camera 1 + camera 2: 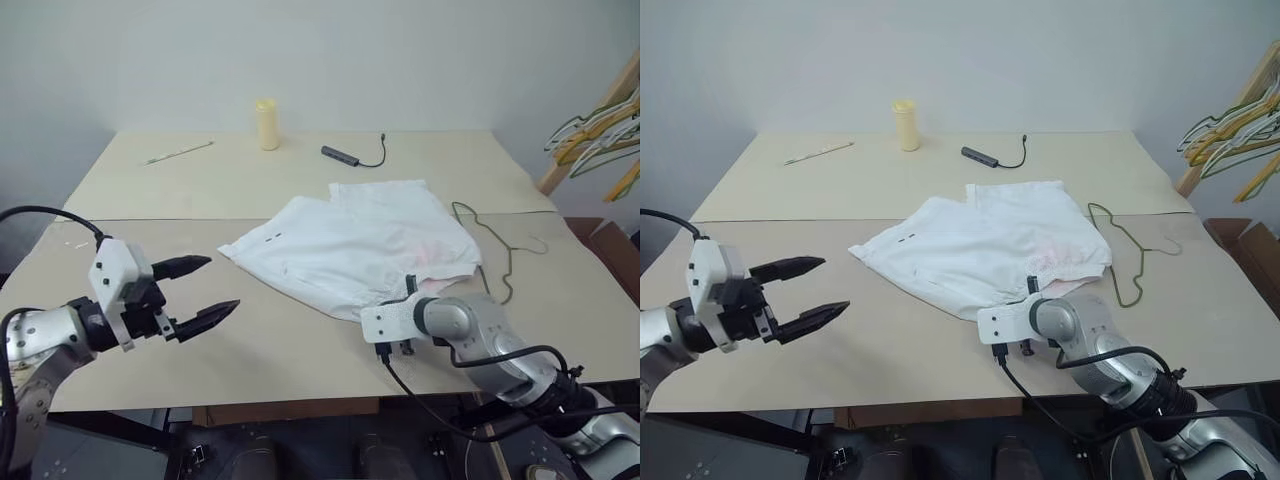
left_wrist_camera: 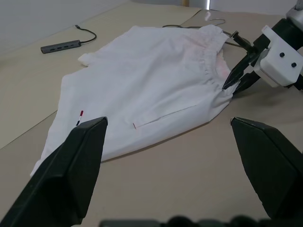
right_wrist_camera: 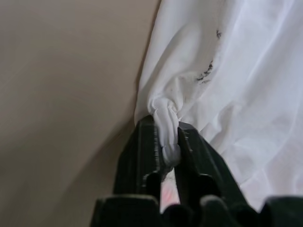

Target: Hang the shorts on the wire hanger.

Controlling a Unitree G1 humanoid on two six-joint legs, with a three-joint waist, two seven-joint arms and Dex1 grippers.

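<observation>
The shorts (image 1: 355, 250) are lying spread flat near the middle of the bench (image 1: 200, 180), waistband toward the robot's right and legs fanning out to the left. The wire hanger (image 1: 495, 245) is lying flat just beside the waistband, on its far right side, part of its wire touching or slipping under the fabric edge.

The right tool (image 3: 165, 146) is pinching a bunched fold of the shorts at the near corner of the waistband, its fingers pressed together on a small knot of cloth. The left tool (image 1: 205, 292) is hanging above the bare bench well to the left of the shorts, its fingers spread wide and gripping nothing.

The step in hand looks like securing the waistband before lifting. To do it well, the right tool should be keeping enough elastic in its bite that the thin fabric is not slipping out when raised; a pinch this small could be catching only one layer. The lift should probably be going slowly upward and away from the hanger, so the wire is not getting dragged along. The left tool would then be needed for the hanger or the opposite waistband corner.

The right arm is reaching in low from the near right edge, wrist angled down toward the cloth. The left forearm is sitting roughly level, pointing forward and inward.
</observation>
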